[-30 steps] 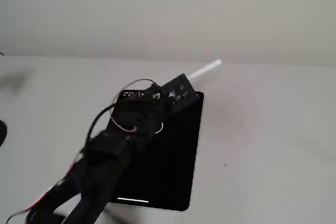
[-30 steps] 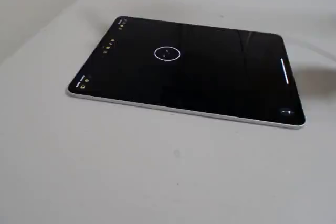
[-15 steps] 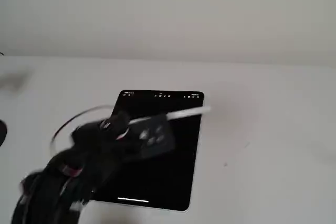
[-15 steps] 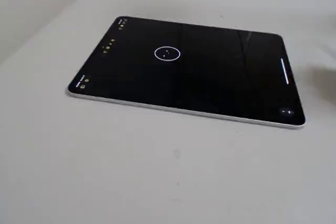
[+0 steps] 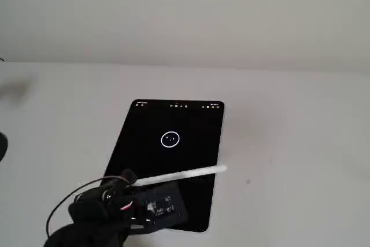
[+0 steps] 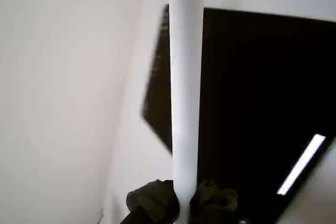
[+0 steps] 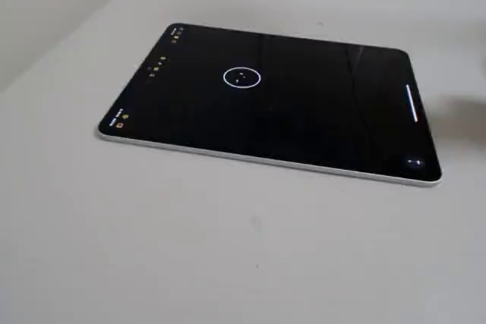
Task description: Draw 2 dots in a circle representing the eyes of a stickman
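A black tablet [image 5: 144,154] lies on the white table. A thin white circle [image 5: 170,145] is drawn on its screen, with the dots [image 5: 170,138], two tiny white specks, side by side inside it. Both also show in another fixed view: the circle [image 7: 242,69] and the dots [image 7: 241,77]. My gripper [image 5: 132,180] is at the tablet's near left corner, shut on a white stylus [image 5: 179,174]. The stylus reaches across the tablet's lower part, and its tip is past the right edge, well below the circle. In the wrist view the stylus [image 6: 186,103] rises from the dark fingers [image 6: 215,200], with the gripper [image 6: 185,203] at the bottom edge.
Small icons [image 5: 179,106] line the tablet's far edge. A white bar [image 7: 412,102] shows near the screen's other end. The black arm with its cables [image 5: 87,212] fills the lower left of a fixed view. A pale wall [image 5: 185,15] stands behind the table.
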